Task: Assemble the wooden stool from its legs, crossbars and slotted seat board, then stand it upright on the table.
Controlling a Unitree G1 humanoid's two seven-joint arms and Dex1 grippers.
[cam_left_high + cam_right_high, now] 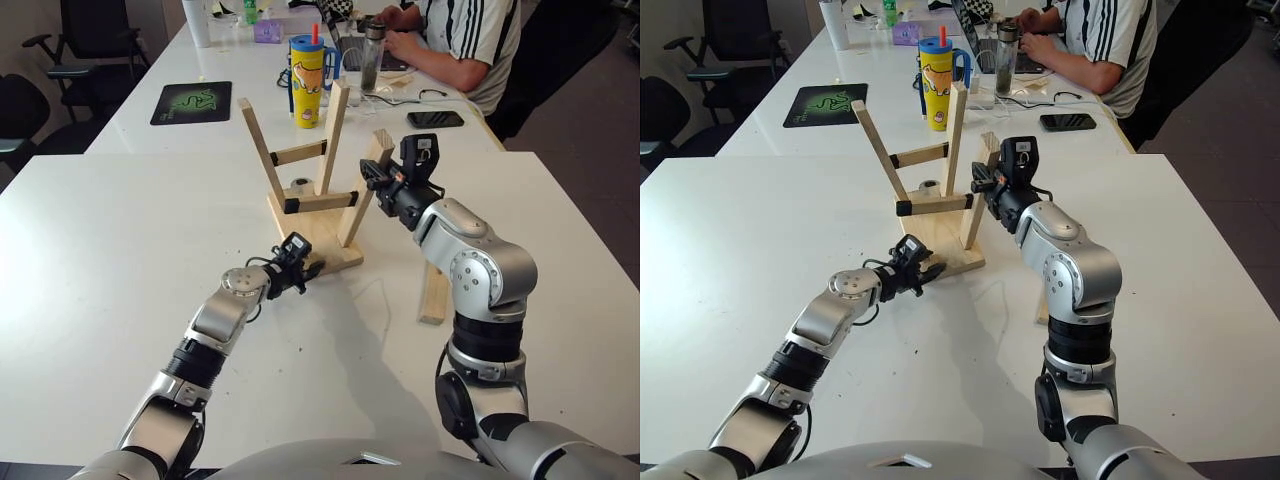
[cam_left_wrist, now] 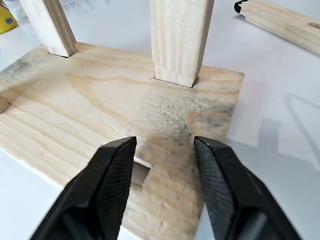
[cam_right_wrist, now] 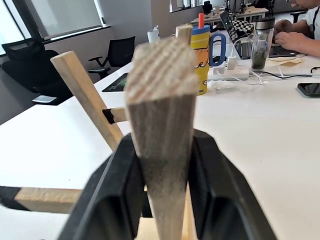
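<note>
In the seat board (image 1: pixel 322 243) we have three legs (image 1: pixel 262 150); right gripper (image 1: pixel 375 185) clamps one, left gripper (image 2: pixel 164 144) gapes, fourth leg (image 1: pixel 433 295) awaits

Seat board (image 2: pixel 90 110) and legs (image 1: pixel 262 150) — pale wood, grey smudges on board. Crossbars (image 1: pixel 322 201) black-tipped. Table (image 1: pixel 100 280) white. Tumbler (image 1: pixel 307 90) yellow, blue lid; mat (image 1: pixel 191 102) black, green print.

White table (image 1: pixel 110 270): slotted seat board (image 1: pixel 322 232) lying flat toward the far edge; one loose leg (image 1: pixel 433 295) flat on its side to the right, apart from the board. Second table (image 1: pixel 200 135) behind: black mouse pad (image 1: pixel 191 102), upright yellow cup (image 1: pixel 307 85), dark phone (image 1: pixel 435 119).
</note>
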